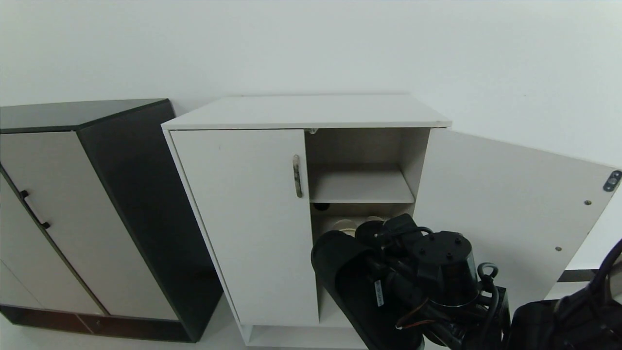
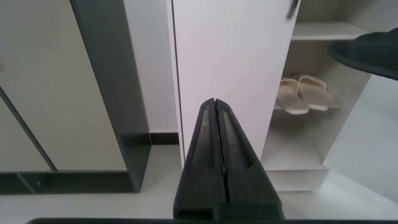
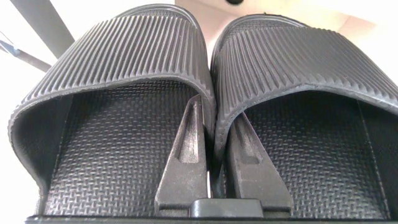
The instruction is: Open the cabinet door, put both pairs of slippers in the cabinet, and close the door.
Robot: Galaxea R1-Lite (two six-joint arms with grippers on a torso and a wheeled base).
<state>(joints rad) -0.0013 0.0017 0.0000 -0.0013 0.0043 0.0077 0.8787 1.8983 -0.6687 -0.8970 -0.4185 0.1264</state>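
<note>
Because the right pincer had one finger inside each of the black slippers, it was clamped on the two neighbouring strap walls, pressing them together. The pair hung just ahead of it, toes toward the open right half of the cabinet. The beige slippers lay on a lower shelf beyond it, deeper inside. The ribbed rubber looked light, soft and springy, not fragile. Its textured surface probably gave good grip, though the straps could flex and let one slipper sag or twist. Where the straps met seemed the sensible place to hold both at once. The left pincer was closed on nothing, well off to the side, facing the shut door.
</note>
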